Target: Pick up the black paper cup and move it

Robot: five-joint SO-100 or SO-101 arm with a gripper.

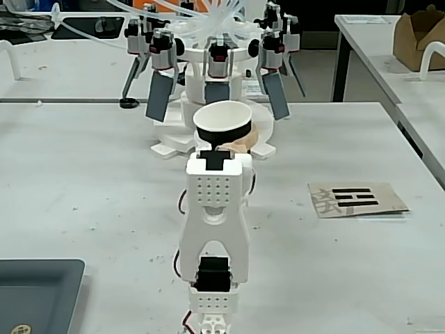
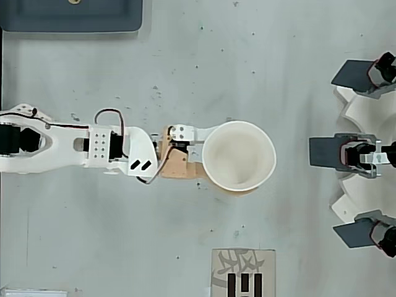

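the white paper cup (image 2: 238, 155) with a black band sits upright in the tool (image 2: 216, 162), mouth up, at the centre of the overhead view, a little right of middle. the tool is clenched on the cup: a white finger runs along the cup's upper-left side and a tan finger (image 2: 179, 167) wraps under its lower edge, so the cup lies straight out past the arm's tip, toward the right of the frame. in the fixed view the cup (image 1: 222, 126) hangs above the table (image 1: 83, 174), just ahead of the arm (image 1: 215, 209) and in front of the white stand with grey paddles (image 1: 215, 90). what the coming move turns on, as i judge it, is the gap between cup and stand: near in the fixed view, still apart in the overhead view (image 2: 362, 154).
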